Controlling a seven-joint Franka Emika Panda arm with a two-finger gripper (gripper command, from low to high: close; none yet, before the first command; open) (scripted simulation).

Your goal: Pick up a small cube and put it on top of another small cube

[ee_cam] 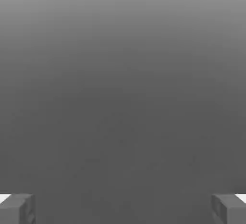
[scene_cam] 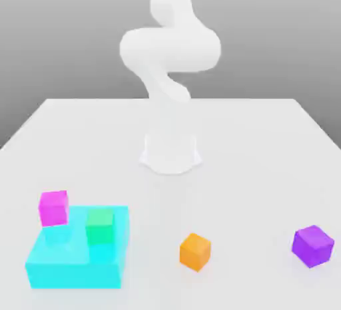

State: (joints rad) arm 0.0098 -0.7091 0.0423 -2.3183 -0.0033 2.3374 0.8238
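txt: none legible; labels: none; nos/signs: none

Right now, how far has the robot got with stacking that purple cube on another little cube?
Nothing looks done yet. The purple cube sits alone on the table, at the exterior view's right, apart from the orange cube. Nothing is in hand: in the hand view the gripper has its jaws wide apart with nothing between them. Reaching, gripping, lifting and stacking are all left.

Arm [scene_cam: 170, 49] was cropped by the exterior view's top edge. Tool [ee_cam: 123, 208] fingertips [ee_cam: 17, 208] were clipped at the hand view's corners. Bench [scene_cam: 266, 155] ran off the exterior view's sides.
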